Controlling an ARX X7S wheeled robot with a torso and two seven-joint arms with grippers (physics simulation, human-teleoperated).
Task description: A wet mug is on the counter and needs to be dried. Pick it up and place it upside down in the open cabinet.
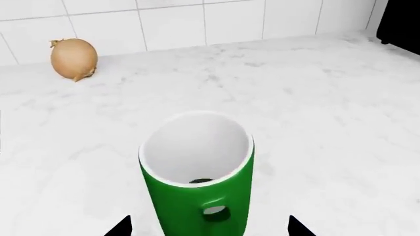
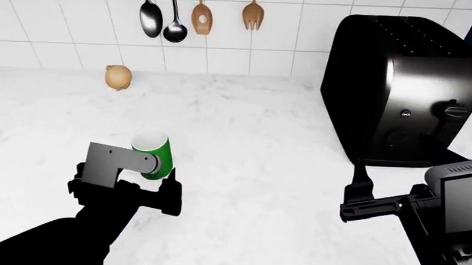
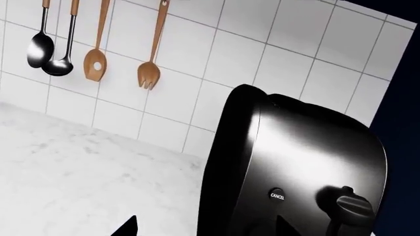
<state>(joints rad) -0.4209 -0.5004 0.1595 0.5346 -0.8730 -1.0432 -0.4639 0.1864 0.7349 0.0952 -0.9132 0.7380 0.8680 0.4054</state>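
The green mug (image 1: 196, 172) stands upright on the white marble worktop (image 2: 259, 145), between the spread fingers of the left hand (image 1: 208, 227), not yet clamped. Closing off-centre could catch the handle and tip or twist it. The left wrist view shows its pale inside and handle; the head and right wrist views show the idle, open right hand (image 2: 358, 193) by the black toaster (image 2: 399, 85).

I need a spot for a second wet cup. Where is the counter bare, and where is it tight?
The counter is bare in the wide middle stretch between the mug and the toaster, and between the onion and the mug. It is tight around the left gripper at the mug.
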